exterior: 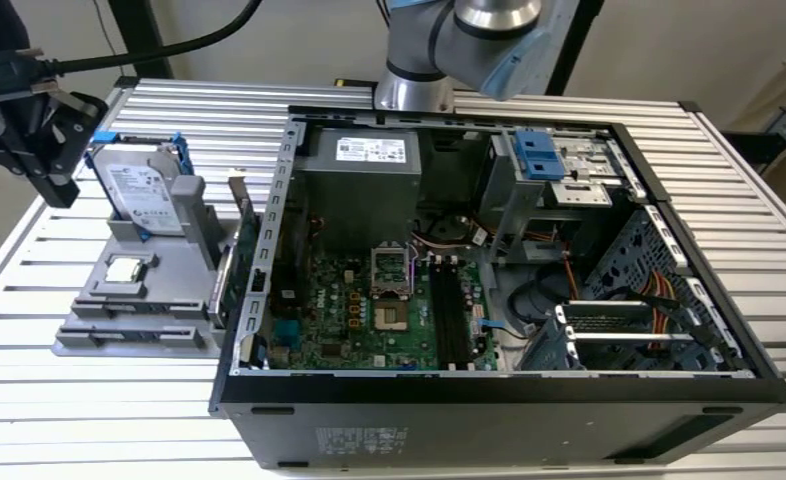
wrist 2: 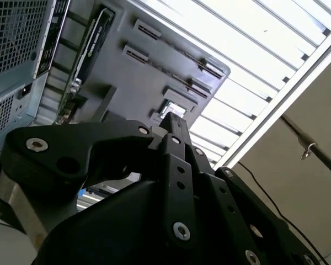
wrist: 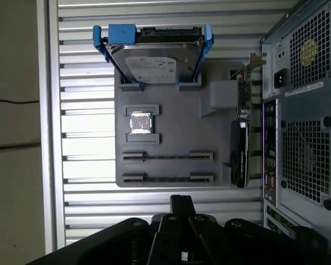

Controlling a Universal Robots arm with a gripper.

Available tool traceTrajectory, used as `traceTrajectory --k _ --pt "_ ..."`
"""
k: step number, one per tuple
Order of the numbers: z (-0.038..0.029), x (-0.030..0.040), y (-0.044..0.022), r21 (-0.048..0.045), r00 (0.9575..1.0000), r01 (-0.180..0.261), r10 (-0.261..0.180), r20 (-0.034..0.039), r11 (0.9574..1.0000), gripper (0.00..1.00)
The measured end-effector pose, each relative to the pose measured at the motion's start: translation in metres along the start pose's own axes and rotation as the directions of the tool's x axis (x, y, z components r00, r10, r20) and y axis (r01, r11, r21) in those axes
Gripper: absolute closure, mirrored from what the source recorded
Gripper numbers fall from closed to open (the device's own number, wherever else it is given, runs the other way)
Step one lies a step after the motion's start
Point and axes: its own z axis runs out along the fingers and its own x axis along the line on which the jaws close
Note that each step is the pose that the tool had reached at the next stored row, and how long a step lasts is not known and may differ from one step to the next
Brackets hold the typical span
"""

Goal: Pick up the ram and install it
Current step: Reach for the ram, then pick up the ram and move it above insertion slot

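Since I can spot the ram only edge-on, and the two long slots (wrist: 168, 157) in the gray parts holder (wrist: 171, 118) each hold a stick, I'd worry about a blind descent. The gripper (wrist: 182, 201) hangs above the holder, fingers pressed together on nothing I can see. It could clip the hard drive (wrist: 154, 58) standing in the holder. The holder sits on a slatted aluminium table (exterior: 46, 400) beside the open computer case (exterior: 500, 410), with a pale wall (exterior: 313, 40) beyond.

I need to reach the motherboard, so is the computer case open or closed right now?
Open. The computer case lies with its side panel off, and the motherboard inside is exposed in the exterior view.
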Motion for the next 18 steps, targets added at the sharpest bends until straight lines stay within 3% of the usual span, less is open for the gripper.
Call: traceTrajectory --k 18 --pt "0.0004 0.0009 -0.0004 0.0003 0.9999 0.016 -0.016 -0.0009 0.9999 1.0"
